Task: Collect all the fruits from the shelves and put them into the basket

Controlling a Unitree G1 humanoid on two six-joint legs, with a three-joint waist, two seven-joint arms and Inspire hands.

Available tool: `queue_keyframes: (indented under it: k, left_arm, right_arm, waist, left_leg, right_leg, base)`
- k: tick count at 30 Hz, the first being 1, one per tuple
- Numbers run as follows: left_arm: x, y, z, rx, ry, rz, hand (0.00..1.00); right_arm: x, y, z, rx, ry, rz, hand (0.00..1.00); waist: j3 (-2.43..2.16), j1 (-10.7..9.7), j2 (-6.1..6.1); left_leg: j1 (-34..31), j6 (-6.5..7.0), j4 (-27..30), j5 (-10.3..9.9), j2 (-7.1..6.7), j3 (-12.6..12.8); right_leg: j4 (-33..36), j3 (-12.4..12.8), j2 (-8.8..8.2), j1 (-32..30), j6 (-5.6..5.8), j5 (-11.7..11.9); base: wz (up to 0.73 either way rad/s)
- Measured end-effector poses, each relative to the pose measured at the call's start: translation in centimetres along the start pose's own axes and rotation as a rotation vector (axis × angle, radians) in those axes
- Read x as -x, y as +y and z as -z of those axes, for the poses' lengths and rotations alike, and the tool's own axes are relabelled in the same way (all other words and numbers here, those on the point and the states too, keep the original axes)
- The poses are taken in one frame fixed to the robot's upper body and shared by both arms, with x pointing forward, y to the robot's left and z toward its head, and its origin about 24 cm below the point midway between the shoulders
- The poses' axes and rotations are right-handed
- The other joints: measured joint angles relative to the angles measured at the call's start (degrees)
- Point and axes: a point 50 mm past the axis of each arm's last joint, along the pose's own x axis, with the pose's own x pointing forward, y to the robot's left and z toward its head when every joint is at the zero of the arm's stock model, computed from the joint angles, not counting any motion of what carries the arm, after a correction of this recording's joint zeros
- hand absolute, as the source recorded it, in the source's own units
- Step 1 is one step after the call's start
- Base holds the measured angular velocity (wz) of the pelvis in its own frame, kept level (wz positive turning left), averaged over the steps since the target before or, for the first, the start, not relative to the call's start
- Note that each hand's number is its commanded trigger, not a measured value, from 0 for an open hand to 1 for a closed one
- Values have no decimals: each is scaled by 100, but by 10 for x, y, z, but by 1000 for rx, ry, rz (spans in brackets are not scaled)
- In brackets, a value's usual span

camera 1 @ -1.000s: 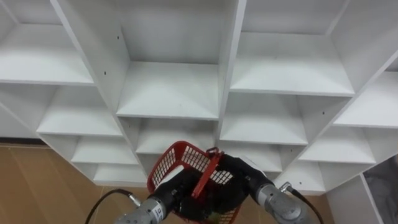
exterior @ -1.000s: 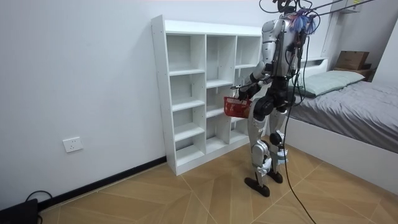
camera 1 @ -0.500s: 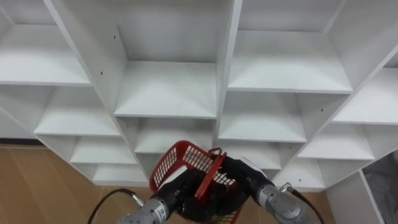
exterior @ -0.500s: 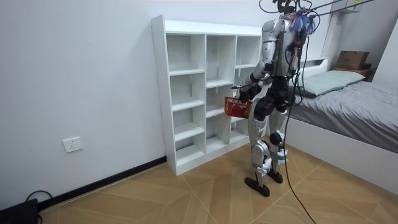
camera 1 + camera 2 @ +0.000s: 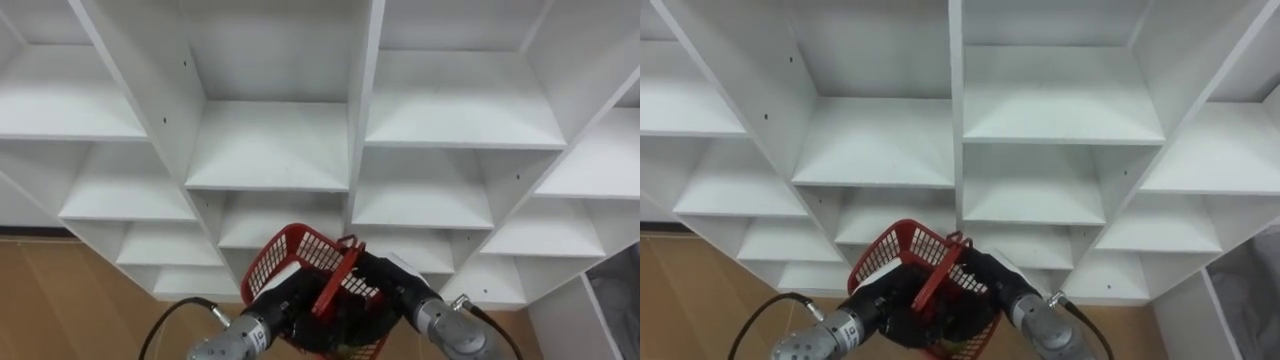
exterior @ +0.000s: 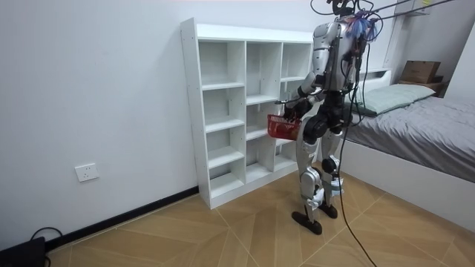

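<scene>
The left hand (image 5: 283, 308) grips the red basket (image 5: 290, 254) close before the white closet (image 5: 366, 110)

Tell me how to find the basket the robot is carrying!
Look at the tall white shelf unit against the wall. Right before it the robot carries the basket at its front, between its left hand and right hand. It is red plastic mesh with a red handle, the one bright thing against all that white.
</scene>
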Motion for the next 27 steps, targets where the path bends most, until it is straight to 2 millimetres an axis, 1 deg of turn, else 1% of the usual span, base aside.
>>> queue_keyframes:
  k: [5, 7, 9, 12, 17, 19, 21, 22, 23, 27]
  left_arm:
    - [1, 3, 0, 1, 0, -14, 100]
    - [3, 4, 3, 4, 10, -21, 100]
    - [6, 2, 8, 10, 25, -30, 100]
    - [13, 5, 18, 27, 54, -57, 100]
    - [22, 14, 27, 8, 92, -86, 100]
    - [23, 16, 29, 14, 100, -103, 100]
    - [27, 20, 41, 49, 142, -137, 100]
    - [30, 22, 49, 67, 174, -154, 100]
    - [31, 23, 52, 74, 188, -163, 100]
    - [42, 27, 74, 130, 278, -223, 100]
  right_arm:
    - [2, 2, 1, 35, 2, -10, 0]
    - [3, 3, 3, 58, 12, -21, 0]
    - [5, 5, 6, 69, 23, -25, 0]
    - [9, 8, 10, 98, 33, -28, 0]
    - [16, 9, 7, 178, 11, -23, 0]
    - [19, 6, 5, 189, -1, -14, 0]
    - [26, 2, 6, 185, -15, 13, 0]
    - [29, 0, 7, 178, -14, 30, 0]
    - [30, -2, 8, 177, -12, 36, 0]
    - [39, -8, 20, 119, 13, 95, 0]
  waist:
    - [-32, 16, -49]
    - [-48, 31, -76]
    - [-50, 34, -80]
    - [-55, 10, -89]
    - [-52, -13, -104]
    - [-42, -24, -120]
    - [-41, 29, -119]
    - [-40, 27, -119]
    - [-39, 23, -117]
    - [-34, 26, -133]
  left_leg:
    - [4, 0, -2, 0, -4, 1]
    - [46, 0, -4, 0, -3, 37]
    - [118, 1, -23, -1, -4, 58]
    - [209, 2, -75, -1, -5, 58]
    - [324, 0, -107, -2, -2, 49]
    - [365, 0, -128, -2, -1, 51]
    - [410, -1, -158, -1, 2, 64]
    - [411, -3, -160, -2, 4, 65]
    - [410, -3, -163, -3, 4, 64]
    - [410, -8, -208, -5, 5, 59]
  right_leg:
    - [-2, 27, 4, 0, 1, -1]
    - [-3, 92, 14, 20, 1, -1]
    - [-6, 132, 21, 74, 2, -2]
    - [-20, 140, 18, 144, 6, -5]
    - [-101, 154, 48, 305, 8, -6]
    - [-109, 154, 52, 323, 9, -7]
    - [-116, 172, 60, 352, 8, -7]
    - [-125, 172, 62, 355, 8, -7]
    - [-135, 173, 63, 358, 8, -7]
    - [-192, 167, 72, 357, 8, -5]
  base:
    - [0]
    - [-9]
    - [-9]
    - [-1]
    - [1]
    - [0]
    - [-4]
    - [0]
    - [0]
    - [0]
